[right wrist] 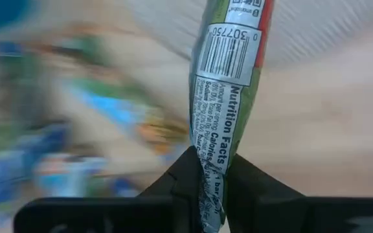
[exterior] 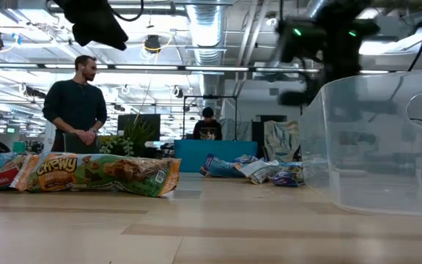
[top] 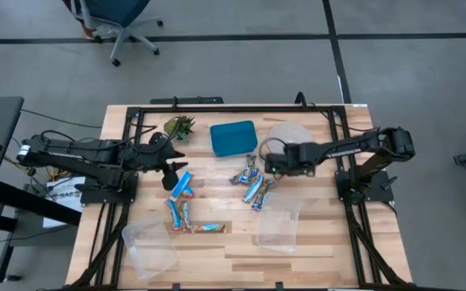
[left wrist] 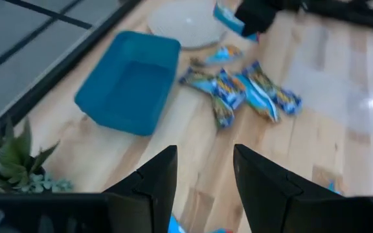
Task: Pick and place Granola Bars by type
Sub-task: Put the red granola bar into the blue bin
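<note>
Slippage is our worry: the right gripper (right wrist: 207,169) pinches the printed body near one end of a shiny green-and-red wrapped granola bar (right wrist: 228,84), held above the table near the round pale plate (top: 288,133), so a quick swing could shake it loose. Our right wrist view shows that grip; the high view hides it. The left gripper (left wrist: 204,169) hovers open and empty over the blue-wrapped bars (top: 182,187), with more silvery-blue bars (top: 253,184) mid-table.

Bright overhead light; glare on table (left wrist: 361,97); right wrist bkgd motion-blurred; low view foreground soft.
</note>
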Motion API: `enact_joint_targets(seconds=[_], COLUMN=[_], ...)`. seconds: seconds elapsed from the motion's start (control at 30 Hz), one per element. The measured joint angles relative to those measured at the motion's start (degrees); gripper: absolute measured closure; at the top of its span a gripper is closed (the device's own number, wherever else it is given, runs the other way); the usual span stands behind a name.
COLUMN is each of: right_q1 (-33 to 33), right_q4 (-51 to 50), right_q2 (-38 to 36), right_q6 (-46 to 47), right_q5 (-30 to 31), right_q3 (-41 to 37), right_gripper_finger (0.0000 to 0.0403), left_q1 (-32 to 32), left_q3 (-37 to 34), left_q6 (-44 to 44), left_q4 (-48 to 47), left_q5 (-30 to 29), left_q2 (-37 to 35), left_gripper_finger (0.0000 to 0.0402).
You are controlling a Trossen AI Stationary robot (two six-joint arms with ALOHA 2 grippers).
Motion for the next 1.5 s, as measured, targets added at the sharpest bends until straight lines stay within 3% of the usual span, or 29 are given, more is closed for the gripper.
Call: enact_joint_targets(seconds=[0.2, 0.37, 0.53, 0.63, 0.87, 1.27, 1.5], right_q1=[-4.5, -8.1, -12.1, -13.9, -16.6, -17.0, -14.3], right_q4=[0.6, 1.4, 1.0, 0.9, -2.1, -3.1, -2.1], right_q2=[0.0, 2.3, 6.4, 9.2, 13.8, 14.5, 12.7], right_q6=[-23.1, -43.5, -57.2, -61.8, -71.1, -77.4, -81.9], right_q5=[3.2, 1.0, -5.1, -7.5, -11.1, -12.9, -18.2], right_q3=[12.4, 21.5, 27.4, 29.6, 33.7, 34.0, 33.9], right_gripper_finger=[0.0376, 0.0372, 0.0364, 0.0368, 0.0365, 0.0272, 0.0231], left_q1=[3.9, 9.2, 15.9, 18.7, 20.2, 20.2, 18.3], left_q3=[0.0, 0.0, 0.3, 1.0, 4.8, 5.8, 5.8], left_q6=[-7.4, -9.5, -12.2, -13.5, -12.7, -12.4, -2.6], left_q4=[0.9, 1.0, 0.5, 0.2, 0.7, 0.3, -0.3], left_q5=[-3.9, -3.8, 3.7, 7.9, 8.3, 8.7, 16.5], left_q2=[0.0, 0.8, 4.6, 7.4, 11.4, 11.7, 11.7], left_gripper_finger=[0.0258, 0.0258, 0.0258, 0.0258, 0.0258, 0.0258, 0.0258])
